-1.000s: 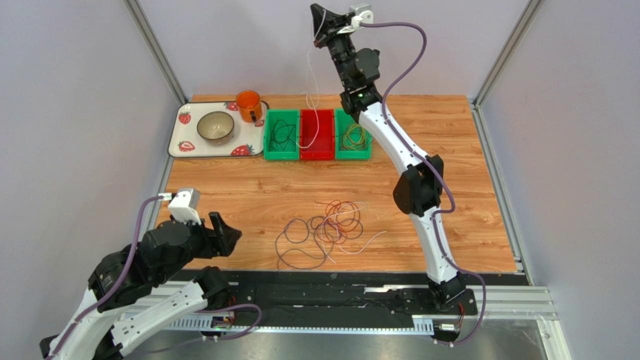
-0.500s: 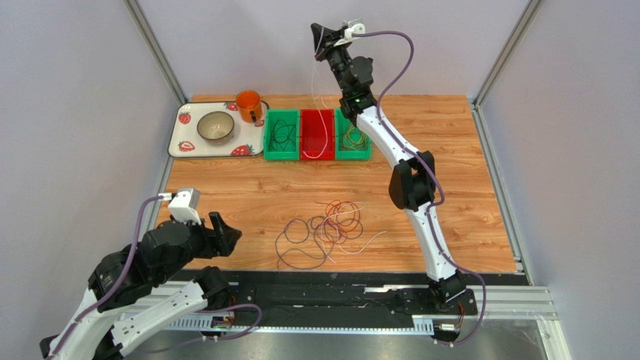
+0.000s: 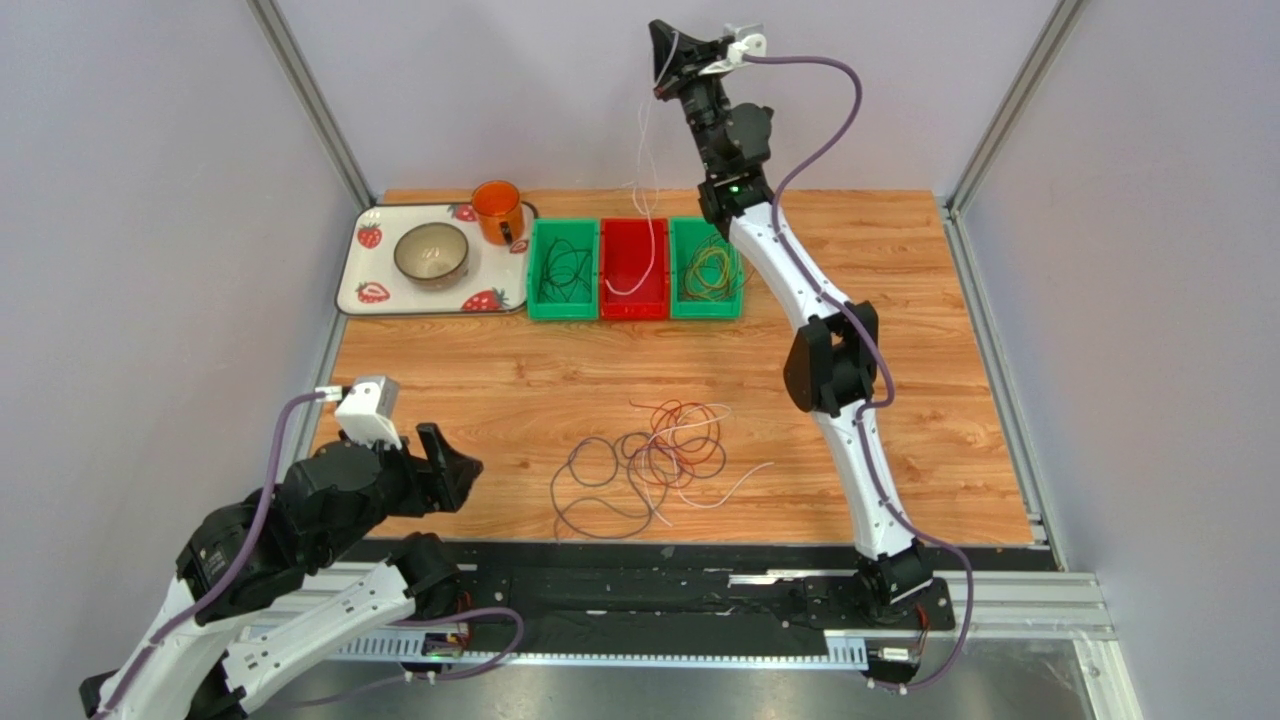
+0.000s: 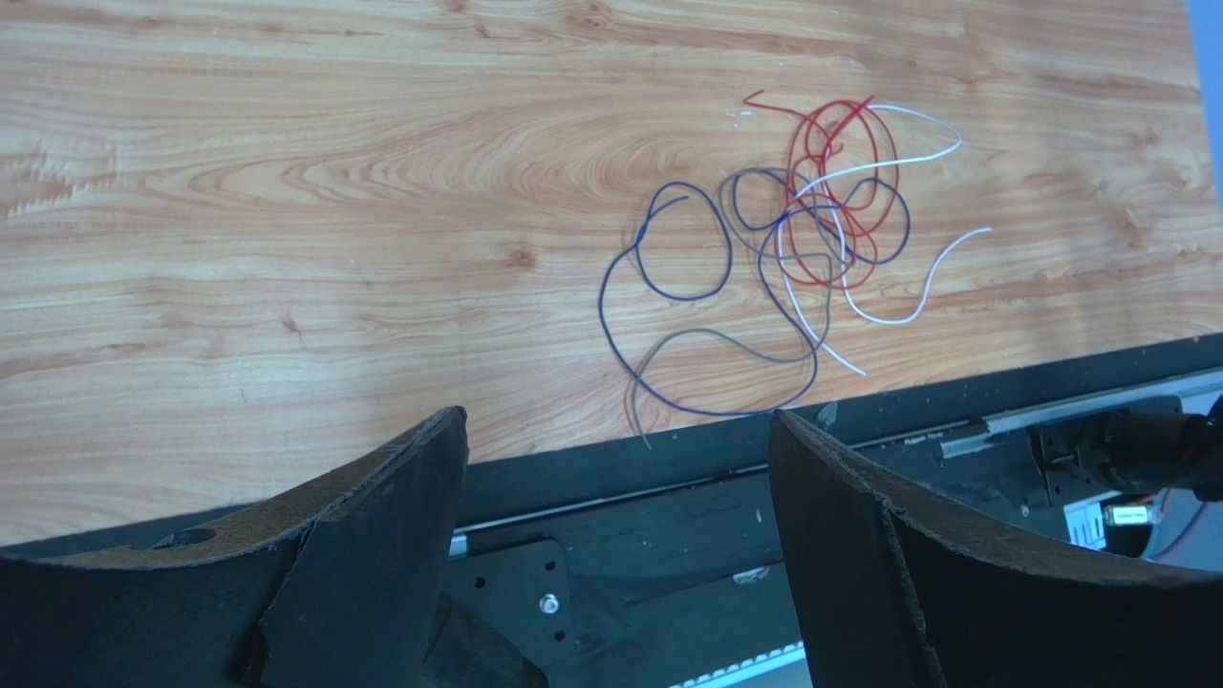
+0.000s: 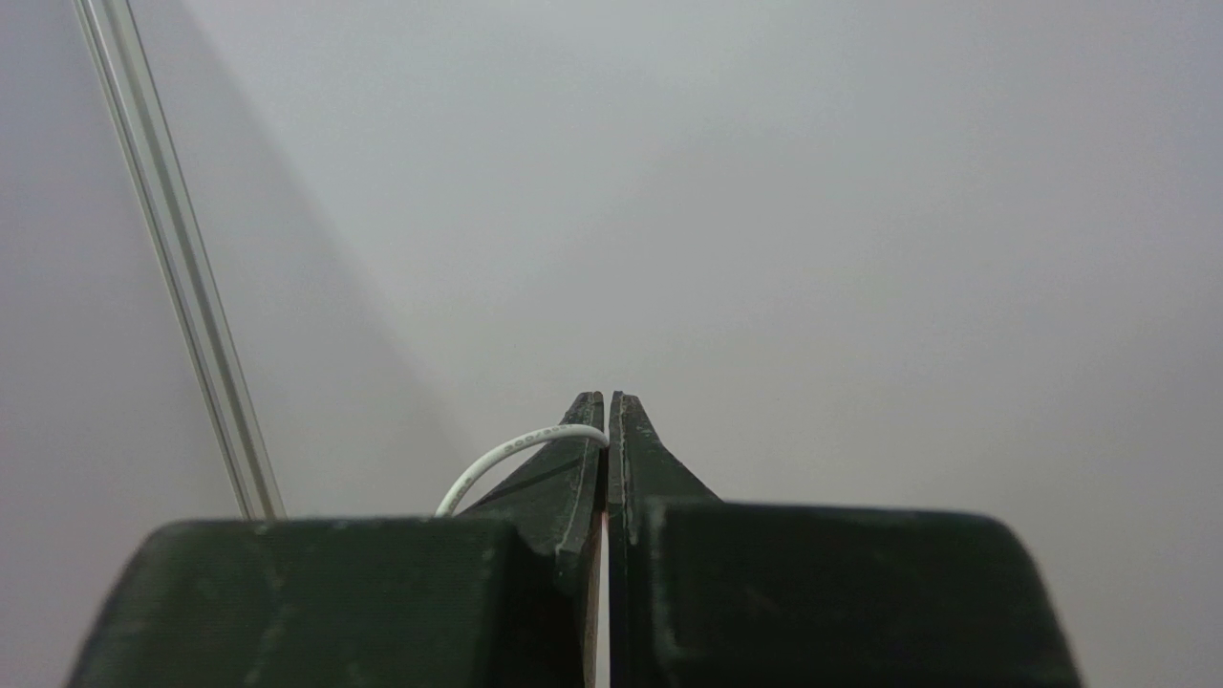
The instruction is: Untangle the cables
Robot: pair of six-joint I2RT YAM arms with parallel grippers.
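Shifted slightly rightward over the last second, the white cable (image 3: 648, 150) is hanging straight down from the right fingers (image 3: 669, 50). These fingers are pressing together on its upper end. On the right wrist view, the wire (image 5: 503, 456) is arching out from between the closed tips (image 5: 609, 430). Directly below those fingers, the cable's lower end is trailing into the red bin (image 3: 609, 270), with green bins (image 3: 564, 314) sitting on both sides. The remaining cables (image 3: 661, 455) (image 4: 804, 230), red, white and dark, are lying in a loose tangle on the counter (image 3: 451, 360), just ahead and right of the left fingers (image 3: 446, 462). Those fingers are standing spread wide, gripping nothing, hovering over the counter's near edge.
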